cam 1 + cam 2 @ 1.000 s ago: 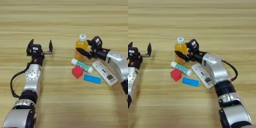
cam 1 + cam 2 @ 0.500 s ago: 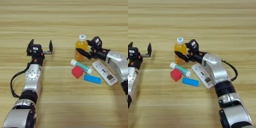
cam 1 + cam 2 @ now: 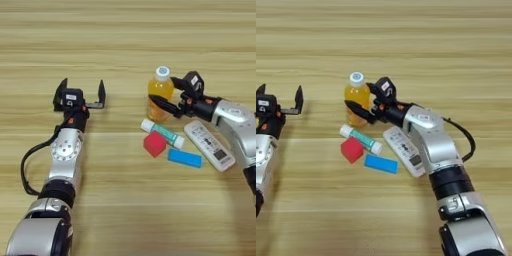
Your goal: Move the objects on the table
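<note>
An orange-drink bottle with a white cap stands upright right of the table's middle. My right gripper reaches in from the right, one black finger across the bottle's front and the other behind its shoulder, shut on it. In front of the bottle lie a white-and-green tube, a red cube, a flat blue block and a white remote control. My left gripper rests at the left of the table, open with nothing between its fingers.
My right forearm lies over the table beside the remote control. A black cable loops off my left arm.
</note>
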Robot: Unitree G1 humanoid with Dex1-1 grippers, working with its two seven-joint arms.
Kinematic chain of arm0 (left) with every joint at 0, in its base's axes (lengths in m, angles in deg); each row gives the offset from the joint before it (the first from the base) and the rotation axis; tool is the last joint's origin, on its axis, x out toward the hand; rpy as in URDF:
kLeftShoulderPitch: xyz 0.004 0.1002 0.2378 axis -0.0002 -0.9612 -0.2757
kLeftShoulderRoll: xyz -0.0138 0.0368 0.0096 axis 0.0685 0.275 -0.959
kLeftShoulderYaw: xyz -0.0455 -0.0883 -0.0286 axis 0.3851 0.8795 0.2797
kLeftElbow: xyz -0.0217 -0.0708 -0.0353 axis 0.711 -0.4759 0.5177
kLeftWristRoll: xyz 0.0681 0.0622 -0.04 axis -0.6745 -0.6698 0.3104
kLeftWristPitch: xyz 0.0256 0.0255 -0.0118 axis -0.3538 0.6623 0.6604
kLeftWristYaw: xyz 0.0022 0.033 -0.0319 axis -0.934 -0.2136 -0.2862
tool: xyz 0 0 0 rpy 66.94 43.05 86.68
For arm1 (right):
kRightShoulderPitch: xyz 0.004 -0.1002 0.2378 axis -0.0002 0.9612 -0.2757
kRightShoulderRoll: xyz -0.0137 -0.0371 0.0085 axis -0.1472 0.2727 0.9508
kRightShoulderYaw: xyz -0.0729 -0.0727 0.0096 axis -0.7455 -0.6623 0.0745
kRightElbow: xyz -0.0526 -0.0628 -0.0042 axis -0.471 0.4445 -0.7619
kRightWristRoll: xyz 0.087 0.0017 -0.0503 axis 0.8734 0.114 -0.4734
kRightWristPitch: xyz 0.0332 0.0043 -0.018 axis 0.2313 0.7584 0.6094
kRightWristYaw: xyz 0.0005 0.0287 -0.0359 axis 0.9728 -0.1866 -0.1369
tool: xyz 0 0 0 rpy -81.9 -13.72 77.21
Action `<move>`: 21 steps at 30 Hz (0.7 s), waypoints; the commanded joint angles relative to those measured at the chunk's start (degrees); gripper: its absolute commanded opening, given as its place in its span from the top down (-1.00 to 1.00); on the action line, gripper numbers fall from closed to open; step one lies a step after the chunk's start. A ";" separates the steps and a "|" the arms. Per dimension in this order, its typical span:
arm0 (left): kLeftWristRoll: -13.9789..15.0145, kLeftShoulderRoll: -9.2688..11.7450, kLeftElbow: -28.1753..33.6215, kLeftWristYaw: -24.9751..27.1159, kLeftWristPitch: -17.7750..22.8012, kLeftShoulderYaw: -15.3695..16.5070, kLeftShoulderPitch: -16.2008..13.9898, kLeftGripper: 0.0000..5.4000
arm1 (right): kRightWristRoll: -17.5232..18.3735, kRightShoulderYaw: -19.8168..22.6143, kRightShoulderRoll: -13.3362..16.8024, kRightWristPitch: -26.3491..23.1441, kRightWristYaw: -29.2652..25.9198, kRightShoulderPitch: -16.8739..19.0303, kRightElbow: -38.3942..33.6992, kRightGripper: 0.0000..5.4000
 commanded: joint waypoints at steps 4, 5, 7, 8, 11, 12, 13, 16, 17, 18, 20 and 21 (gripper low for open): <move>-0.85 -0.10 -0.67 -0.38 -0.37 -0.29 1.15 -1.00 | 1.44 -0.88 0.13 -2.53 -0.01 1.80 -9.82 -0.31; -0.86 -0.11 -0.69 -0.39 -0.38 -0.30 1.16 -1.00 | 1.58 -1.08 0.09 -2.98 -0.04 2.18 -10.96 -0.31; -0.86 -0.13 -0.68 -0.41 -0.39 -0.31 1.17 -1.00 | 2.09 -1.38 0.03 -4.02 -0.15 2.86 -13.13 -0.31; -0.87 -0.13 -0.68 -0.43 -0.40 -0.31 1.17 -1.00 | 2.40 -1.56 0.03 -4.59 -0.24 3.17 -14.20 -0.31; -0.87 -0.14 -0.67 -0.49 -0.41 -0.32 1.16 -1.00 | 2.94 -2.17 0.05 -5.80 -0.30 3.85 -16.56 -0.31; -0.87 -0.14 -0.67 -0.51 -0.42 -0.33 1.17 -1.00 | 3.11 -2.45 0.03 -6.14 -0.33 4.08 -17.28 -0.31; -0.87 -0.14 -0.68 -0.53 -0.42 -0.33 1.18 -1.00 | 3.36 -2.70 -0.03 -6.53 -0.42 4.29 -17.88 -0.31; -0.88 -0.17 -0.70 -0.61 -0.42 -0.34 1.21 -1.00 | 4.02 -3.62 -0.44 -7.66 -0.65 4.92 -19.24 -0.31; -0.89 -0.18 -0.71 -0.63 -0.42 -0.35 1.22 -1.00 | 4.23 -4.16 -0.71 -8.04 -0.77 5.21 -19.60 -0.31; -0.90 -0.20 -0.71 -0.66 -0.42 -0.36 1.24 -1.00 | 4.28 -4.82 -0.98 -8.19 -0.87 5.48 -19.77 -0.31; -0.92 -0.24 -0.69 -0.72 -0.42 -0.38 1.24 -1.00 | 4.41 -5.95 -1.46 -8.55 -1.04 5.83 -19.72 -0.31; -0.93 -0.26 -0.67 -0.76 -0.43 -0.39 1.23 -1.00 | 4.34 -6.45 -1.63 -8.57 -1.10 5.94 -19.59 -0.31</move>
